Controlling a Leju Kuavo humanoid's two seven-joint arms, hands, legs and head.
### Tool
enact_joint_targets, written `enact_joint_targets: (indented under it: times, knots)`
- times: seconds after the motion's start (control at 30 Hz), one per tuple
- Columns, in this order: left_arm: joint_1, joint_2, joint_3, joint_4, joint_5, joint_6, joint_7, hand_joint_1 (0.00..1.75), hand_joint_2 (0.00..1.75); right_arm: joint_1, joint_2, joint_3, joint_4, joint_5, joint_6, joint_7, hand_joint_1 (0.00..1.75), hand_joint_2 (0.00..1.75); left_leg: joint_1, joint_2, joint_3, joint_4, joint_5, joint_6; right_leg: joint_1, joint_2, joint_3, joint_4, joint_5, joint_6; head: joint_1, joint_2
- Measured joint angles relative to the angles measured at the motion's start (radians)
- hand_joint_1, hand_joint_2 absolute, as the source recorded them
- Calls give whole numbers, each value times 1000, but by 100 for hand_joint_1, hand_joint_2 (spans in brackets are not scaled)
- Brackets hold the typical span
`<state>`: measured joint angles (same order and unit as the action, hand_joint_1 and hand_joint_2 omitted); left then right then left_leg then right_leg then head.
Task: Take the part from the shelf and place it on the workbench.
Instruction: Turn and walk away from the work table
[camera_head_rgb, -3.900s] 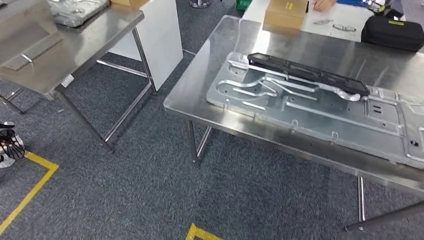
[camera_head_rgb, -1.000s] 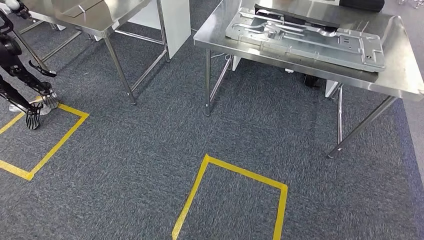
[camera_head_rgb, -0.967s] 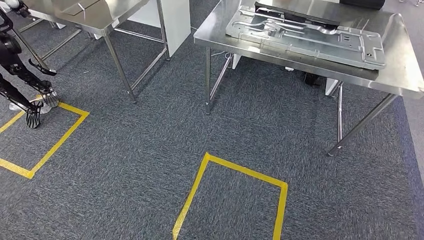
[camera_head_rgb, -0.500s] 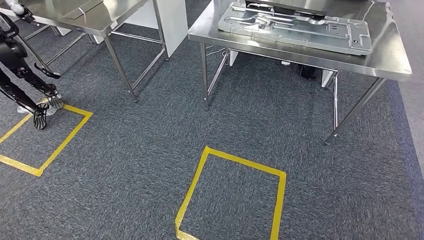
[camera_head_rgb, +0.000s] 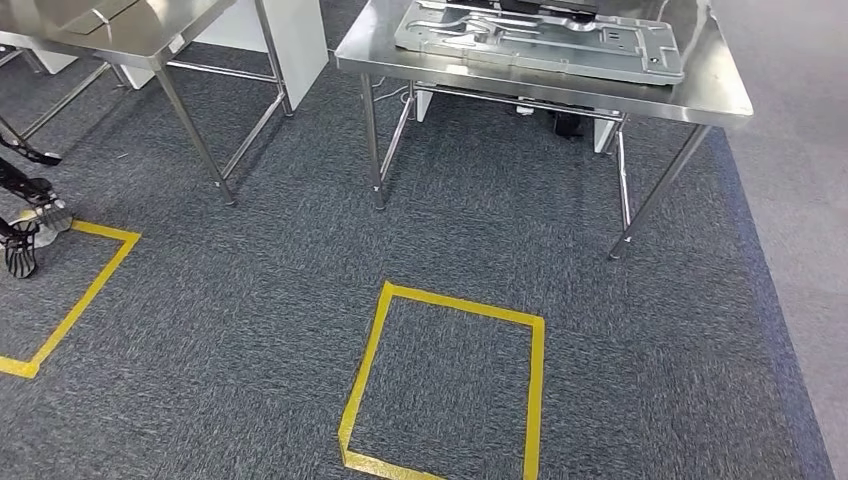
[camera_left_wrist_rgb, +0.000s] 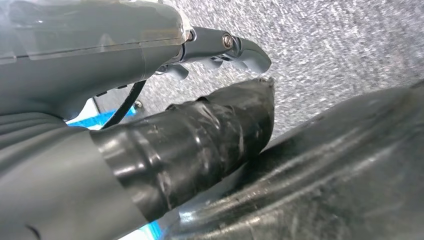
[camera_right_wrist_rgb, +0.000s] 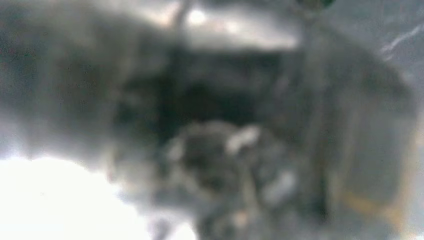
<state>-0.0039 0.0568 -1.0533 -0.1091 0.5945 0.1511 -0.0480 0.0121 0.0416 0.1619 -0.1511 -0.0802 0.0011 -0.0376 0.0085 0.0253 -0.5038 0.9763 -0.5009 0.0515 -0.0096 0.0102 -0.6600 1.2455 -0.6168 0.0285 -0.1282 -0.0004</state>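
- Far left in the head view, another robot's dark foot (camera_head_rgb: 22, 250) stands at the corner of a yellow floor marking (camera_head_rgb: 70, 300), below a steel table (camera_head_rgb: 150, 40) at the upper left.
- Centre: a second yellow tape square (camera_head_rgb: 445, 385) lies on grey carpet, short of the workbench (camera_head_rgb: 700, 95).
- Upper right: a large stamped metal plate (camera_head_rgb: 540, 40) lies flat on the workbench with a dark strip at its far edge; whether either is the task's part, I cannot tell.
- Judging by looks, the plate is stiff, fairly heavy and smooth; a hold at both long edges seems wisest.
- The left hand (camera_left_wrist_rgb: 200, 120) hangs beside the body over carpet, thumb out, holding nothing.
- The right wrist view is too blurred; I cannot tell that hand's fingers.
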Motion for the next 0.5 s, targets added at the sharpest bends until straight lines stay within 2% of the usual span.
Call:
enact_joint_targets:
  times: [0.03, 0.07, 0.1, 0.13, 0.2, 0.23, 0.27, 0.33, 0.4, 0.47, 0.5]
  knots:
    - [1, 0, 0, 0, 1, 0, 0, 0, 0, 2, 0, 0, 0, 0, 0, -3, 0, 0, -1, 12, -5, 3, 1, 0, -2, -3, -13, 38, -10, 3, 0, 0]
    - [2, 0, 0, 0, 1, 0, 0, 0, 0, 4, 0, 0, 0, 0, 0, -4, 0, 0, -1, 24, -10, 6, 1, 0, -3, -5, -8, 41, -1, 5, 0, 0]
    - [2, 0, 0, 0, 1, 0, 0, 0, 0, 6, 0, 0, 0, -1, 0, -5, 0, 0, -1, 34, -12, 9, 0, -1, -4, -11, 19, 1, 24, 5, 0, 0]
    - [1, 0, 0, 0, 2, 0, 0, 0, 0, 7, 0, 0, 0, -1, 0, -6, 0, 0, -1, 43, -14, 12, -1, -3, -4, -22, 62, -68, 56, 3, 0, 0]
    - [1, 0, 0, 0, 3, 0, 0, 0, 0, 7, -1, -1, 0, -2, -3, -9, 0, 0, -5, 59, -12, 17, -3, -10, 2, -52, 135, -200, 96, -7, 0, 0]
    - [1, 0, 0, 0, 5, 0, 0, 0, 0, 7, -1, -1, 0, -2, -6, -13, 0, 0, -6, 65, -10, 19, -3, -16, 5, -60, 150, -233, 103, -12, 0, 0]
    - [1, 0, 0, 0, 6, 0, 1, 0, 0, 8, -1, -1, 0, -3, -12, -18, 0, 0, -8, 72, -9, 19, -2, -22, 9, -61, 150, -243, 103, -18, 0, 0]
    - [-1, -1, 0, 0, 10, 1, 1, 0, 0, 10, -1, -1, 0, -4, -25, -27, 0, 0, -7, 82, -8, 19, -1, -34, 6, -43, 144, -246, 113, -29, 0, 0]
    - [-1, -1, 1, 0, 14, 1, 0, 0, 0, 9, -1, -1, 0, -10, -43, -41, 0, 0, -5, 52, -20, 49, -29, -45, -1, -27, 141, -254, 125, -43, 0, 0]
    - [0, -2, 2, 0, 19, 2, -2, 0, 0, 5, 0, -2, 0, -16, -65, -56, 0, 0, -1, 1, -65, 153, -98, -52, -3, -12, 133, -256, 133, -53, -1, 0]
    - [1, -2, 4, 0, 20, 2, -2, 0, 0, 3, 1, -2, 0, -18, -75, -60, 0, 0, 0, -12, -95, 222, -131, -54, -1, -2, 127, -254, 135, -55, -1, 0]
